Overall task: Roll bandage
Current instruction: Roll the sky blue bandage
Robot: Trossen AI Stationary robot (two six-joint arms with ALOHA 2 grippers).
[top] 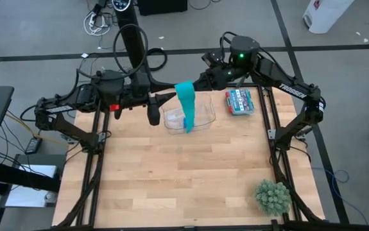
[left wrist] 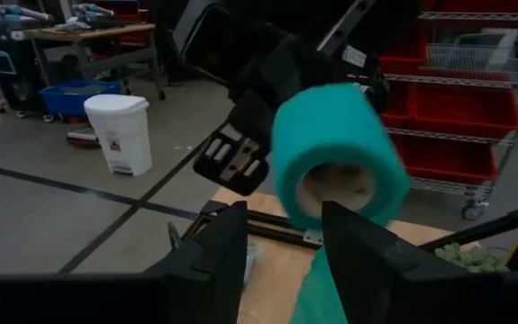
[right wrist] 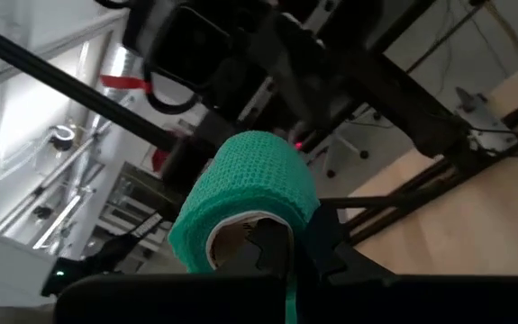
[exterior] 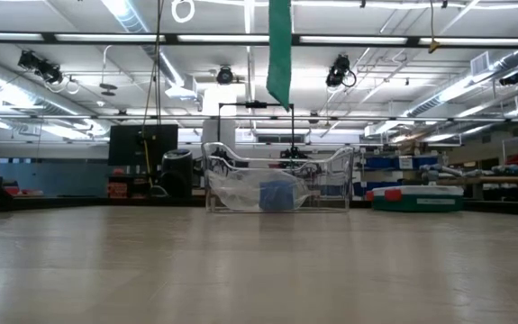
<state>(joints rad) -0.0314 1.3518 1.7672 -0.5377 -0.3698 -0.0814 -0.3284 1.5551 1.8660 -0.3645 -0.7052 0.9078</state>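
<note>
High view, straight down: a pale wooden table (top: 171, 179) with a dark metal frame and two dark jointed arms meeting above its far edge. The bandage (top: 185, 102), a soft teal-green woven fabric, is held up in the air between them. Part of it is wound into a fat coil on a pale cardboard core; the rest hangs down as a flat, narrow ribbon over a clear plastic tray (top: 203, 120) with rounded corners.

The right gripper (right wrist: 272, 247) is pressed together on the coil, its dark fingers pinching the core's rim from the open end, as the right wrist view shows. The coil's knit has a fine mesh texture. The left gripper (left wrist: 281, 236) sits just beside the coil with its two dark fingers spread apart, the coil framed in the gap beyond them; whether they touch it cannot be told.

Low view, level across the table: only the ribbon's tapered lower end hangs into sight from above, over the tray; both grippers and the coil are cut off at the top. Something blue (exterior: 277, 195) lies inside the tray, blurred by the plastic.

Right of the tray lies a flat packet (top: 239, 101) in red, white and teal. A spiky green ball-shaped plant (top: 273, 196) sits at the near right corner.
</note>
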